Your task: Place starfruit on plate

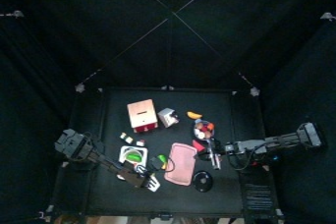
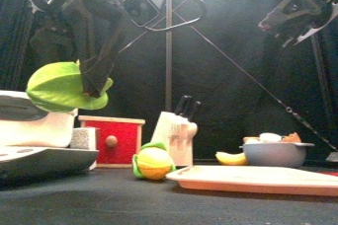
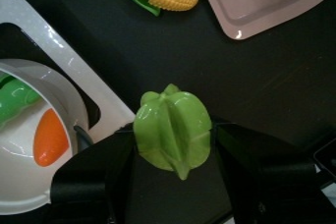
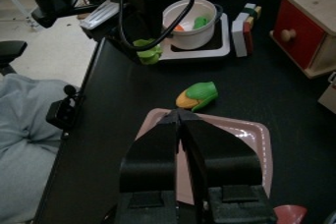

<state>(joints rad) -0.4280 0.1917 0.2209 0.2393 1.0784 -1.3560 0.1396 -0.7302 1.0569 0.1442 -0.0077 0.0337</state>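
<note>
The left gripper is clamped on the green starfruit, holding it above the table. The pink plate lies to the right of it. The right gripper is closed, empty, above the plate.

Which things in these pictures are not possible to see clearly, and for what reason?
- Top view: the starfruit held by the left tool is too small there to pick out.
- Front view: the pink plate shows only edge-on, so its surface is hidden.
- Front view: the right tool is cut off by the upper edge.
- Left wrist view: the white bowl is cut by the edge, so its contents show partly.
</note>
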